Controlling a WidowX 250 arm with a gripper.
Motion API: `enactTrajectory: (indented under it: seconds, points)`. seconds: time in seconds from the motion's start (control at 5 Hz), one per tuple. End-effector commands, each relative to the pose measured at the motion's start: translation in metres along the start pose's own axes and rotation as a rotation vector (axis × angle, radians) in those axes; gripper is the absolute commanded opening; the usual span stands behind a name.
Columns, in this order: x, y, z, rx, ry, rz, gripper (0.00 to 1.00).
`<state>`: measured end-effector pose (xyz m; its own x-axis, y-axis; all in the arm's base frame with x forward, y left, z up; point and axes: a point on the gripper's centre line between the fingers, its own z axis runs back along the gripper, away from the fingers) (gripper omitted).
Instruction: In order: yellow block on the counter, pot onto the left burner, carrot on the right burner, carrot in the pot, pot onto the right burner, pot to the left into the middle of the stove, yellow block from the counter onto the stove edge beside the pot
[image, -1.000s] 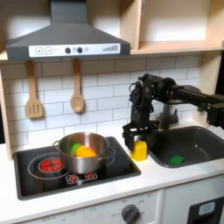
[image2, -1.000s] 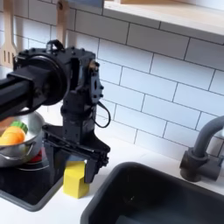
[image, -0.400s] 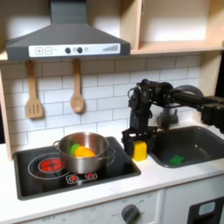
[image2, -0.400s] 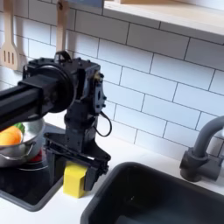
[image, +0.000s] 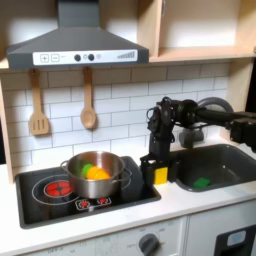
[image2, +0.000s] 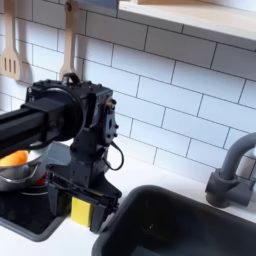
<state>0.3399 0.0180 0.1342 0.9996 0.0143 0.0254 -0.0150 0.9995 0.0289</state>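
Basically the last step: the pot (image: 93, 176) sits mid-stove (image: 40, 205) between the burners with the carrot (image: 97, 173) inside, so only the yellow block (image2: 82, 212) is left to shift from the counter (image: 190, 200) to the stove edge. Gripper (image2: 80, 208) is down over the block on the strip between cooktop and sink (image: 225, 165), jaws straddling it on both sides, open wider than the block; they're not actually clamped on it.
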Motion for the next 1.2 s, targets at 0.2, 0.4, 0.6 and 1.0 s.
enactTrajectory:
  seconds: [0.2, 0.4, 0.6, 1.0]
  points:
    - [-0.001, 0.001, -0.002, 0.004, -0.001, 0.002, 0.00]
    - [-0.008, 0.001, 0.000, 0.004, -0.005, 0.003, 0.00]
    - [0.003, 0.000, 0.001, 0.002, -0.005, 0.002, 0.00]
    - [0.001, 0.002, 0.010, 0.007, -0.036, 0.024, 1.00]
